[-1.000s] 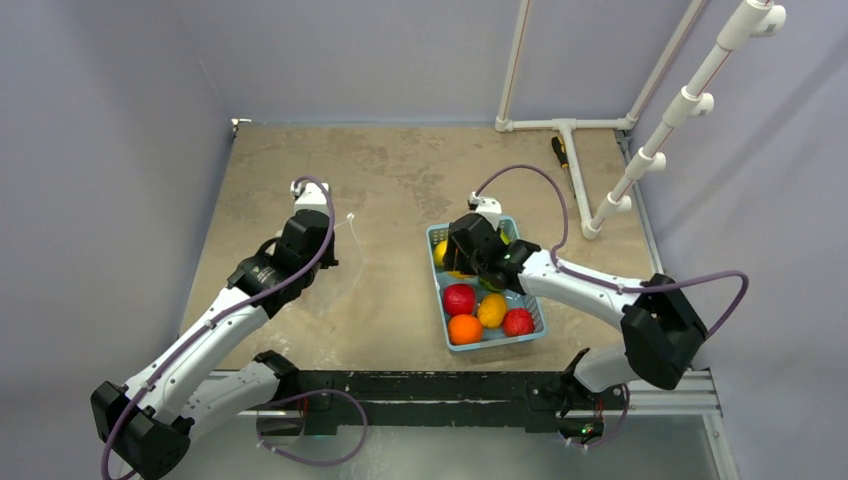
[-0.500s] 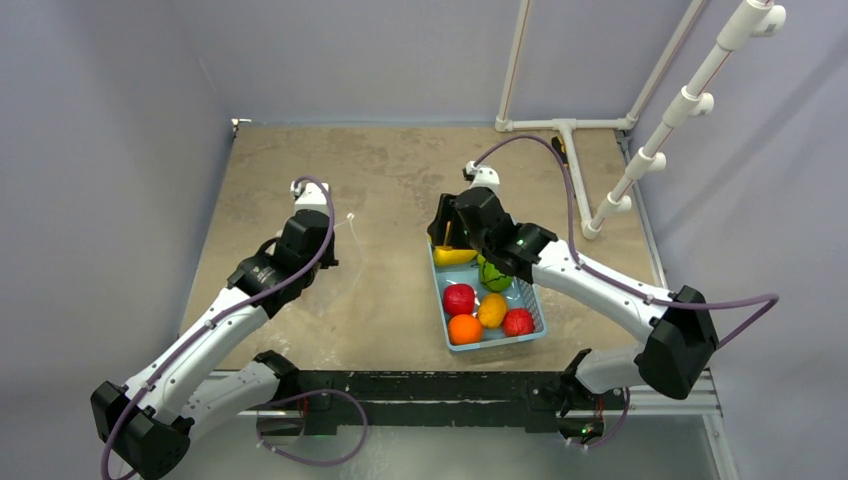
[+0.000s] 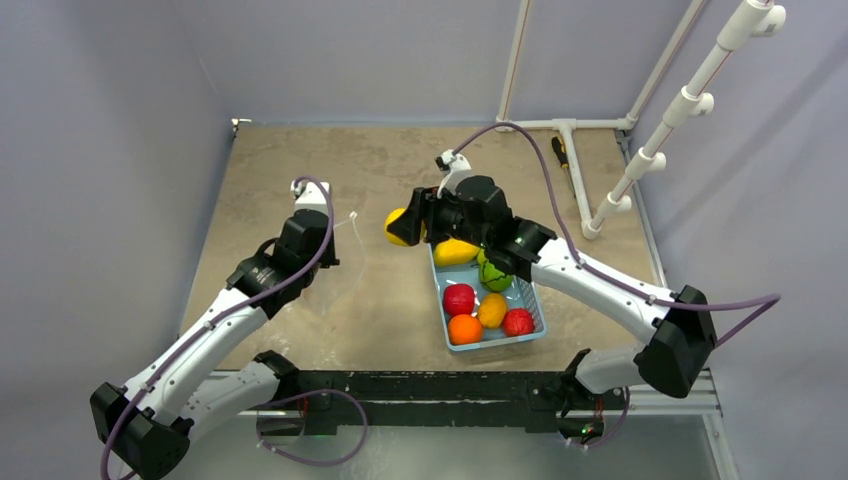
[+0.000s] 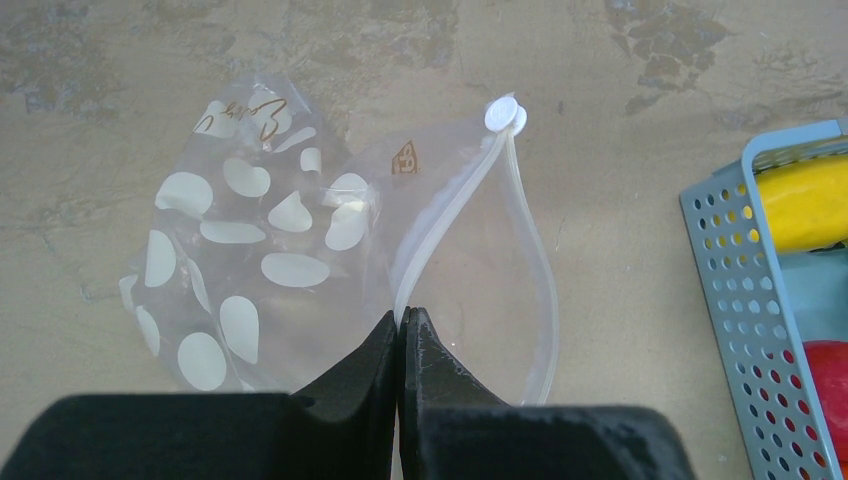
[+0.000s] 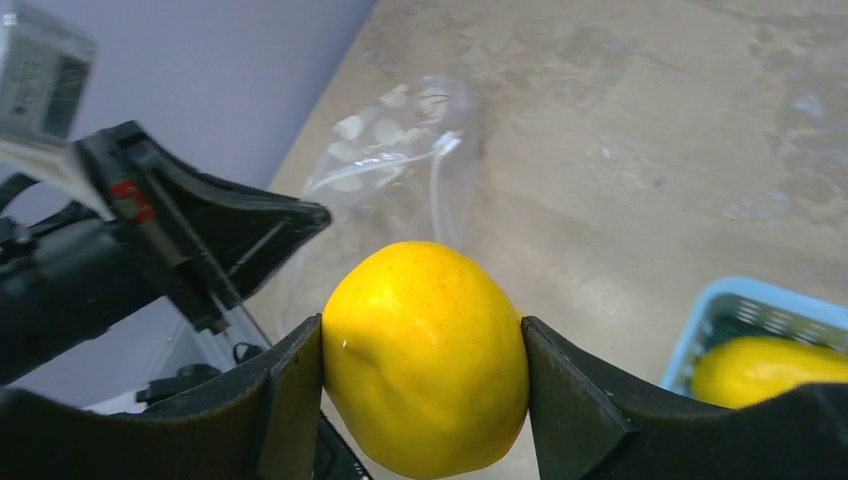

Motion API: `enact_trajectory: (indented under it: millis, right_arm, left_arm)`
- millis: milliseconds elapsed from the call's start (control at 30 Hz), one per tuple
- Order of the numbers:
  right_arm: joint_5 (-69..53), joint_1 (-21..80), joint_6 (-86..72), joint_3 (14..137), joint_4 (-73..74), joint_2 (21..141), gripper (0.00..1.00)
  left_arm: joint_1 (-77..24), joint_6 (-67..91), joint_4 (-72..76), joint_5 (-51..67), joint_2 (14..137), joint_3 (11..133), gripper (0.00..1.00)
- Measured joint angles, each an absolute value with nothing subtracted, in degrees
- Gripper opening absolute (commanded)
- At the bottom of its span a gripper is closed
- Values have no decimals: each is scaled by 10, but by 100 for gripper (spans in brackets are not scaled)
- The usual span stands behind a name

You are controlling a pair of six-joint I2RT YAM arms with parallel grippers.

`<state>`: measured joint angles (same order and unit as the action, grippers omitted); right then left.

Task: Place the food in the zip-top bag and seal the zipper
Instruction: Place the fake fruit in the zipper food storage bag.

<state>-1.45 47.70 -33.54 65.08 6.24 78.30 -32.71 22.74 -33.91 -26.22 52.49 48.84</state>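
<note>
My right gripper (image 3: 402,226) is shut on a yellow fruit (image 5: 425,355) and holds it above the table, left of the light-blue basket (image 3: 438,290) and right of the bag. The zip-top bag (image 4: 240,270) hangs from my left gripper, transparent with white dots. Its mouth is open in a loop. My left gripper (image 4: 403,318) is shut on the zipper (image 4: 450,215) at the mouth edge. A white slider (image 4: 505,116) sits at the zipper's far end. The bag also shows in the right wrist view (image 5: 400,150). Several fruits stay in the basket: yellow (image 3: 455,252), green (image 3: 493,273), red (image 3: 459,298), orange (image 3: 464,329).
The basket's perforated wall (image 4: 740,290) stands right of the bag. A white pipe frame (image 3: 565,125) and a dark hand tool (image 3: 560,150) lie at the back right. Grey walls close the left and back sides.
My right gripper has risen out of the basket with the yellow fruit and moved left toward the bag. The left arm has not moved.
</note>
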Motion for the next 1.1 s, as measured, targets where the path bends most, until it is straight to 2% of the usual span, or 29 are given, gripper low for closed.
enact_trajectory:
  millis: [467, 867, 1000, 1100]
  right_arm:
    - [-124, 531, -336, 682, -36, 861, 16]
    - [-132, 547, -339, 699, -83, 958, 19]
    - [-131, 547, -339, 716, -89, 989, 34]
    - [-128, 547, -339, 727, -90, 1008, 54]
  left_arm:
    - [-327, 218, -322, -230, 504, 486, 0]
    - [-327, 216, -318, -223, 491, 480, 0]
    - [-327, 215, -318, -223, 491, 480, 0]
    - [-327, 214, -318, -225, 491, 480, 0]
